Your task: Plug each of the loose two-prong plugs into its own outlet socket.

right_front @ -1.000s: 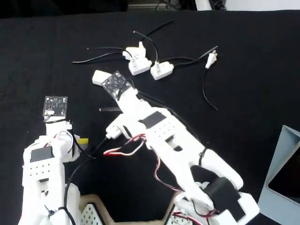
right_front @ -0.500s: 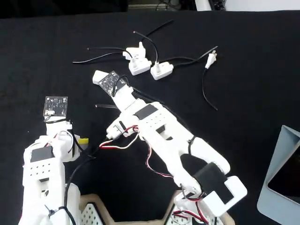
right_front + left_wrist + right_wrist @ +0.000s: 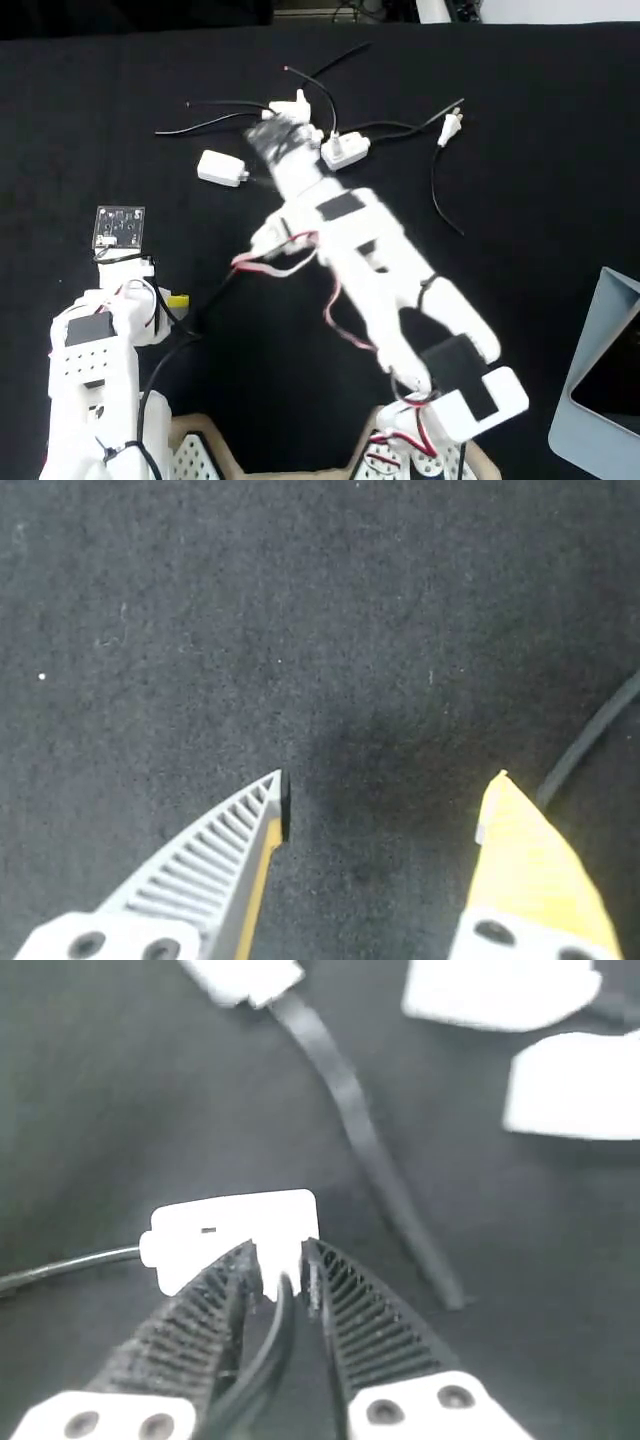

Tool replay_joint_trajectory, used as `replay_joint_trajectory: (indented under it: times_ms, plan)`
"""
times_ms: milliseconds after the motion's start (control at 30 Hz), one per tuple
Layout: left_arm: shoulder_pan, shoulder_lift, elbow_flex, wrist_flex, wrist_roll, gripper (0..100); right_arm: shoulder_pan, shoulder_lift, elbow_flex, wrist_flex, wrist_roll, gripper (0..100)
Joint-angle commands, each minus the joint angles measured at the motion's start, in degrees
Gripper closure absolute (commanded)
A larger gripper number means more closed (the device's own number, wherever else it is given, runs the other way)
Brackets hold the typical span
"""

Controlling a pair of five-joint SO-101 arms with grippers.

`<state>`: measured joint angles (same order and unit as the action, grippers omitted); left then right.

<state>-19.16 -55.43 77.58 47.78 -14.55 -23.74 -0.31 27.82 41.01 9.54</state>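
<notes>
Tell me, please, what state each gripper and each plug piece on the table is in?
Left gripper: open, over bare black table.
Right gripper: shut on a corded white block.
Small plug: loose on the table, unplugged.
Lone white block: lying free, apart from both grippers.

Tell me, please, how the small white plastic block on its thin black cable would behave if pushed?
The small white plastic block is boxy, so it probably slides rather than rolls. Its thin black cable curves slightly, so likely flops.
</notes>
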Motion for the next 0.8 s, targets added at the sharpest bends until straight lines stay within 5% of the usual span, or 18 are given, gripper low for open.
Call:
replay_joint_trajectory:
  times_ms: [0, 333, 767]
  plan:
    - [-0.4, -1.0, -0.2, -1.0, 0.5, 69, 5.2, -2.2, -6.7, 0.1, 0.4, 98.6]
    - [-0.4, -1.0, -0.2, -1.0, 0.4, 69, 17.2, -2.2, -13.5, -0.4, 5.2, 98.3]
    - [-0.5, -1.0, -0.2, -0.8, 0.4, 69, 23.3, 2.9, -13.8, -6.3, -11.8, 98.2]
